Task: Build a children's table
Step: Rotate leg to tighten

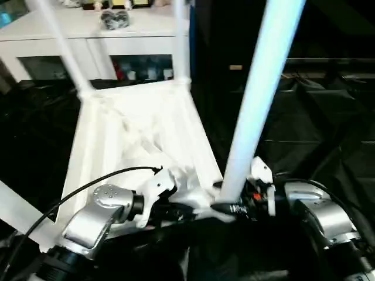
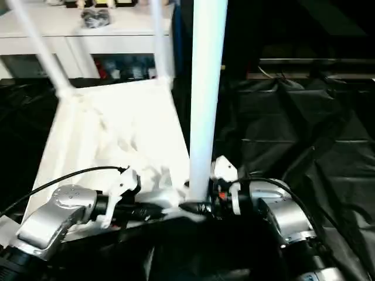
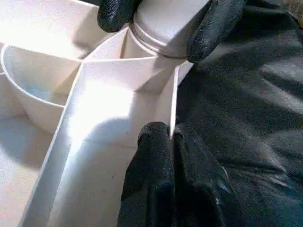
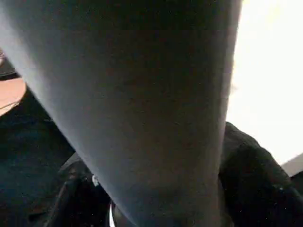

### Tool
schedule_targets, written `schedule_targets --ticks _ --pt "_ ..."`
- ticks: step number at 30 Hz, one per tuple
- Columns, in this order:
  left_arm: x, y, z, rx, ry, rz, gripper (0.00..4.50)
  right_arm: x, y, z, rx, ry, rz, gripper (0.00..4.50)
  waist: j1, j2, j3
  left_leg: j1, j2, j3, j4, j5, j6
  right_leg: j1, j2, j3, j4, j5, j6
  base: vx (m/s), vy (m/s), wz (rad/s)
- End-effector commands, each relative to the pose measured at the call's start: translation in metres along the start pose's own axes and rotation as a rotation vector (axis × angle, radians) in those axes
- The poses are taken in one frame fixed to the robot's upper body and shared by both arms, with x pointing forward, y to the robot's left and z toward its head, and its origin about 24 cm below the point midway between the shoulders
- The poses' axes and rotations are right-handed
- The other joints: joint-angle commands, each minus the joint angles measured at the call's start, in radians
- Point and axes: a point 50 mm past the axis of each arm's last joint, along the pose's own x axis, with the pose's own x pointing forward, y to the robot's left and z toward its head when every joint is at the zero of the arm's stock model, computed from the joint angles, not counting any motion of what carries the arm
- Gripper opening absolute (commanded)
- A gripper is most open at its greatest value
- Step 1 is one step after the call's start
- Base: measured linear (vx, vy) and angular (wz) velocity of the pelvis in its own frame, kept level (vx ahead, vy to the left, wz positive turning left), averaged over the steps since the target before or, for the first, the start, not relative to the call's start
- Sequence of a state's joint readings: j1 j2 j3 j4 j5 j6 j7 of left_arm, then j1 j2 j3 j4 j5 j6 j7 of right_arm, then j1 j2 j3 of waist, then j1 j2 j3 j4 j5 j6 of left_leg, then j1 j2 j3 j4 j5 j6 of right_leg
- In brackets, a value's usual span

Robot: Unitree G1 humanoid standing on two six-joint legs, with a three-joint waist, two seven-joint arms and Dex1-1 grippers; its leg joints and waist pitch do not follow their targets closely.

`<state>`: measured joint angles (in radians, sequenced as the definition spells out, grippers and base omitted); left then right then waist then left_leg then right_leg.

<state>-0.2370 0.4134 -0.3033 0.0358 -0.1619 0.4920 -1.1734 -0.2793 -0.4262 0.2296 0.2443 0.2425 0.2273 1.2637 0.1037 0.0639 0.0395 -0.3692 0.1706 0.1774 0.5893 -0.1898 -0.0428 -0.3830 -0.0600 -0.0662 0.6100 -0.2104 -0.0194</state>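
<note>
Tool on the right arm grasps the base of the near leg, one black finger on either side of the tube where it enters its corner socket. Tool on the left arm is clenched on the thin rim wall of the tabletop close beside that socket. The tabletop lies upside down, ribbed underside up, on black cloth. Two far legs stand in the back corners, and another leg shows at the near left. Behind stands a white cabinet with glass doors.
</note>
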Motion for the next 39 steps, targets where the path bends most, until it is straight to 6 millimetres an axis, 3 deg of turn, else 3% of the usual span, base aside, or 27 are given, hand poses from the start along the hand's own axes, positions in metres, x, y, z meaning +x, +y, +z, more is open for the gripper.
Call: schedule_targets --ticks 1,7,11,12,14,15,17,18,21,22,25,27,32,36,39 --pt "0.0 0.003 0.022 0.072 -0.076 -0.009 0.0 0.019 0.017 -0.007 0.028 0.031 0.166 2.68 -0.002 -0.015 -0.047 0.009 0.066 -0.026 -0.071 -0.191 0.075 0.034 -0.09 0.056 -0.085 -0.245 -0.188 0.0 0.0 0.0" --pt "0.002 0.008 0.024 0.077 -0.091 0.037 0.0 0.023 0.017 -0.008 0.031 0.026 0.149 2.58 -0.001 -0.017 -0.048 0.007 0.065 -0.025 -0.069 -0.183 0.076 0.036 -0.091 0.056 -0.086 -0.25 -0.185 0.0 0.0 0.0" --pt "0.011 0.017 0.031 0.07 -0.143 0.192 0.0 0.034 0.006 -0.01 0.061 -0.007 -0.037 2.57 -0.003 -0.017 -0.043 0.01 0.064 -0.025 -0.072 -0.207 0.06 0.031 -0.091 0.056 -0.092 -0.301 -0.176 0.0 0.0 0.0" --pt "0.016 0.019 0.034 0.06 -0.167 0.251 0.0 0.042 -0.007 -0.012 0.075 -0.011 -0.214 2.56 -0.01 -0.016 -0.042 0.009 0.061 -0.027 -0.074 -0.217 0.042 0.032 -0.092 0.054 -0.096 -0.35 -0.16 0.0 0.0 0.0" --pt "0.021 0.019 0.036 0.048 -0.183 0.286 0.0 0.048 -0.016 -0.015 0.124 -0.015 -0.359 2.55 -0.02 -0.019 -0.04 0.006 0.059 -0.029 -0.077 -0.231 0.028 0.034 -0.094 0.052 -0.098 -0.382 -0.151 0.0 0.0 0.0" --pt "0.029 0.017 0.039 0.035 -0.198 0.304 0.0 0.054 -0.024 -0.02 0.192 -0.015 -0.488 2.54 -0.038 -0.017 -0.036 -0.004 0.055 -0.037 -0.086 -0.254 0.008 0.04 -0.094 0.044 -0.101 -0.438 -0.126 0.0 0.0 0.0" --pt "0.036 0.014 0.041 0.026 -0.21 0.312 0.0 0.06 -0.026 -0.024 0.241 -0.004 -0.553 2.54 -0.049 -0.017 -0.038 -0.004 0.054 -0.041 -0.086 -0.272 0.0 0.042 -0.096 0.043 -0.103 -0.462 -0.111 -0.019 0.003 -0.1" --pt "0.039 0.013 0.042 0.023 -0.215 0.312 0.0 0.063 -0.026 -0.025 0.254 0.001 -0.567 2.54 -0.051 -0.018 -0.038 0.006 0.053 -0.038 -0.082 -0.289 0.007 0.031 -0.094 0.049 -0.111 -0.473 -0.104 0.0 0.0 0.0" --pt "0.046 0.008 0.045 0.021 -0.226 0.296 0.0 0.07 -0.025 -0.025 0.241 0.018 -0.573 2.54 -0.05 -0.017 -0.04 0.006 0.052 -0.035 -0.079 -0.273 0.024 0.03 -0.094 0.053 -0.112 -0.467 -0.103 0.0 0.0 0.0" --pt "0.051 0.003 0.046 0.022 -0.235 0.278 0.0 0.074 -0.024 -0.022 0.22 0.006 -0.562 3.24 -0.05 -0.017 -0.04 0.004 0.054 -0.035 -0.08 -0.263 0.027 0.03 -0.093 0.053 -0.11 -0.444 -0.107 0.0 0.0 0.0" --pt "0.056 -0.001 0.048 0.025 -0.244 0.263 0.0 0.077 -0.024 -0.017 0.225 -0.029 -0.548 3.33 -0.052 -0.017 -0.041 0.005 0.057 -0.033 -0.08 -0.259 0.033 0.029 -0.092 0.054 -0.107 -0.403 -0.122 0.0 0.0 0.0" --pt "0.055 -0.001 0.047 0.032 -0.239 0.26 0.0 0.076 -0.023 -0.013 0.219 -0.046 -0.52 3.71 -0.05 -0.016 -0.044 0.003 0.057 -0.031 -0.078 -0.231 0.047 0.032 -0.089 0.055 -0.099 -0.336 -0.141 0.0 0.0 0.0" --pt "0.044 0.0 0.043 0.061 -0.219 0.2 0.0 0.063 -0.019 -0.007 0.08 -0.056 -0.397 3.76 -0.045 -0.016 -0.044 0.003 0.056 -0.029 -0.075 -0.23 0.056 0.034 -0.091 0.055 -0.101 -0.345 -0.139 0.0 0.0 0.0" --pt "0.035 0.0 0.041 0.07 -0.202 0.148 0.0 0.053 -0.009 -0.004 0.026 -0.067 -0.25 3.76 -0.036 -0.02 -0.048 0.003 0.059 -0.026 -0.071 -0.187 0.08 0.036 -0.088 0.055 -0.092 -0.255 -0.165 0.0 0.0 0.0" --pt "0.027 -0.002 0.036 0.081 -0.177 0.088 0.0 0.039 0.001 -0.004 0.001 -0.044 -0.101 3.76 -0.025 -0.015 -0.051 0.007 0.063 -0.025 -0.067 -0.163 0.104 0.035 -0.085 0.055 -0.084 -0.187 -0.187 0.0 0.0 0.0"
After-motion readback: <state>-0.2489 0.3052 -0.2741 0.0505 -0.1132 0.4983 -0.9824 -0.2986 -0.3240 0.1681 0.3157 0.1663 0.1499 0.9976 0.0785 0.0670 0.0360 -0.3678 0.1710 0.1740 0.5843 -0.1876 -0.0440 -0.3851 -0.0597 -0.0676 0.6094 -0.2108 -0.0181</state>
